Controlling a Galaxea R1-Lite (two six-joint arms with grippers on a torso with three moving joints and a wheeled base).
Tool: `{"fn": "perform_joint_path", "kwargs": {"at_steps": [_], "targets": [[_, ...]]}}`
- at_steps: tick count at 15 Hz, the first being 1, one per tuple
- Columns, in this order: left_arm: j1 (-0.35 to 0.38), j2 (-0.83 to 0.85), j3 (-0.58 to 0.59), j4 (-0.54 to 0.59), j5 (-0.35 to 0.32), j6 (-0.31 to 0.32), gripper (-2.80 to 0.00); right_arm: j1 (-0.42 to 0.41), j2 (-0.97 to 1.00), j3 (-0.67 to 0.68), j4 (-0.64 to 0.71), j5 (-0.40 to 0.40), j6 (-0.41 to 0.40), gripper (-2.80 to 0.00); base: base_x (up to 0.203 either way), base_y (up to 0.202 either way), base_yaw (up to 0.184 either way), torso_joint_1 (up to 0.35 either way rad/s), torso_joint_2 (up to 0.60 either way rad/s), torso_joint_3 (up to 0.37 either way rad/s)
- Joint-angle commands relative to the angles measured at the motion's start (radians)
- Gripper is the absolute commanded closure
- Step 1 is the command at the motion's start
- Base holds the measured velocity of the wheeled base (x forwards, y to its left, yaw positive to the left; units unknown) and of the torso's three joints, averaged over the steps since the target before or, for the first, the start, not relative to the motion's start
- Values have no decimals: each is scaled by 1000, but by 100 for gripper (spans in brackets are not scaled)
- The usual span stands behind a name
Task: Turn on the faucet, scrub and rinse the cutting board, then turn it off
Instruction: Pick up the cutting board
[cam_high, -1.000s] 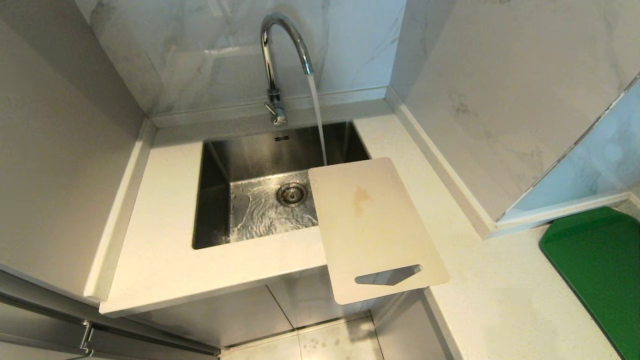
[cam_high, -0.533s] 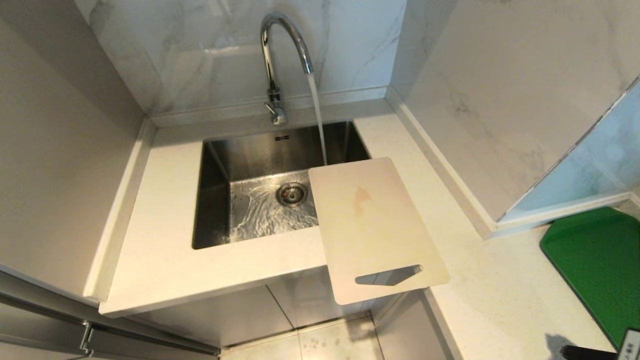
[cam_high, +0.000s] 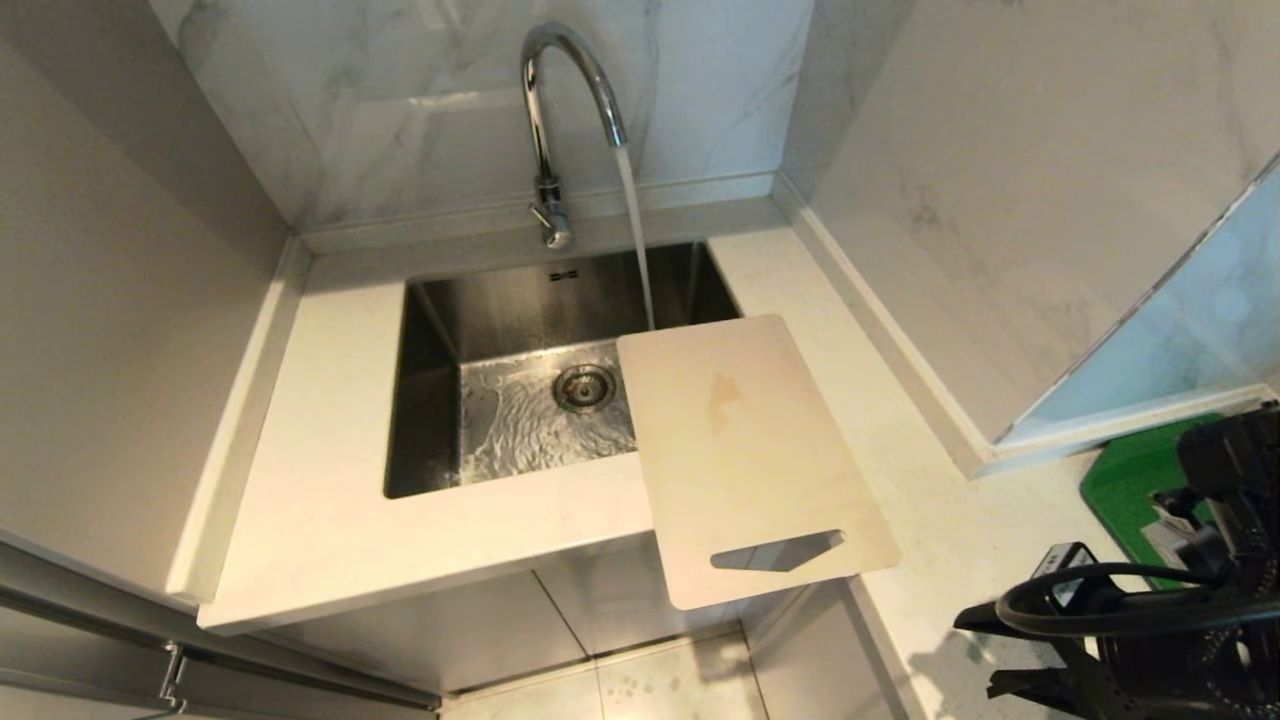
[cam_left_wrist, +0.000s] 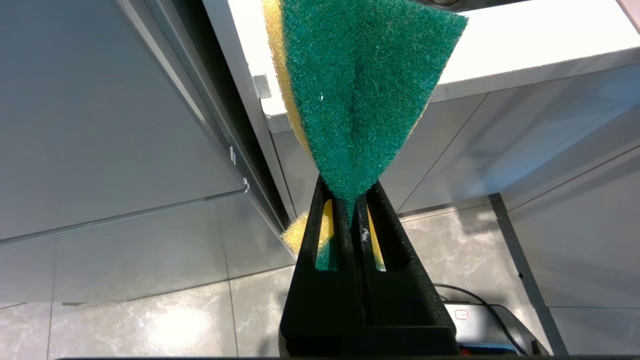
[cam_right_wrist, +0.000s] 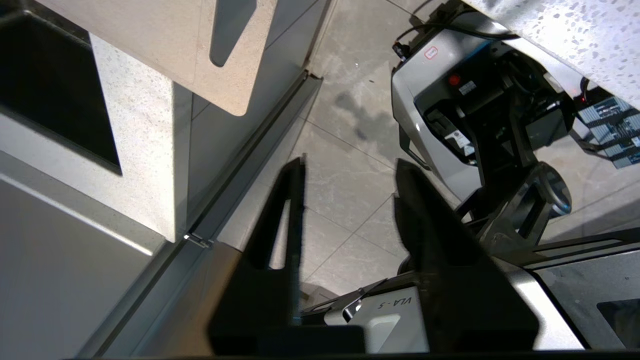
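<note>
The faucet (cam_high: 560, 110) stands behind the sink (cam_high: 430, 400), its arched spout releasing a steady stream of water (cam_high: 633, 240) that falls into the basin and spreads around the drain (cam_high: 583, 387). The cutting board (cam_high: 745, 455) lies flat on the tabletop (cam_high: 320, 520), bridging the sink's right rim; its far corner overhangs the basin just beside the stream, and its slotted end projects past the tabletop's front edge. A faint orange-brown stain (cam_high: 722, 397) marks the board's upper surface. The right gripper (cam_right_wrist: 350, 175) hangs low, in front of the tabletop and over the floor, well apart from the board, fingers (cam_right_wrist: 280, 220) parted and empty. The left gripper (cam_left_wrist: 350, 200) hangs above tabletop level beside the cabinet fronts, its fingers clamped on a green-and-yellow sponge (cam_left_wrist: 360, 85). A green board (cam_high: 1135, 480) lies at the far right, partly hidden by the right arm (cam_high: 1200, 580).
</note>
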Motion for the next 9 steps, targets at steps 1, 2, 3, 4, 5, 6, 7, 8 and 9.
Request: {"fn": "perform_joint_path", "kwargs": {"at_steps": [1, 2, 3, 4, 5, 6, 7, 8, 9], "targets": [[-1, 1, 0, 1, 1, -1, 0, 4, 83, -13, -6, 2, 8, -280, 0, 0, 0, 0, 0, 0], [0, 1, 0, 1, 1, -1, 0, 4, 107, -14, -19, 1, 9, -280, 0, 0, 0, 0, 0, 0], [-1, 1, 0, 1, 1, -1, 0, 3, 122, -14, -32, -1, 8, -280, 0, 0, 0, 0, 0, 0], [-1, 1, 0, 1, 1, -1, 0, 2, 136, -17, -34, -4, 7, -280, 0, 0, 0, 0, 0, 0], [0, 1, 0, 1, 1, -1, 0, 2, 149, -31, -25, -6, 6, -280, 0, 0, 0, 0, 0, 0], [0, 1, 0, 1, 1, -1, 0, 2, 164, -59, -1, -6, 11, -280, 0, 0, 0, 0, 0, 0], [-1, 1, 0, 2, 1, -1, 0, 3, 173, -94, 51, -6, 15, -280, 0, 0, 0, 0, 0, 0], [-1, 1, 0, 1, 1, -1, 0, 2, 190, -137, 117, -7, 21, -280, 0, 0, 0, 0, 0, 0], [0, 1, 0, 1, 1, -1, 0, 2, 201, -191, 195, -8, 39, -280, 0, 0, 0, 0, 0, 0]]}}
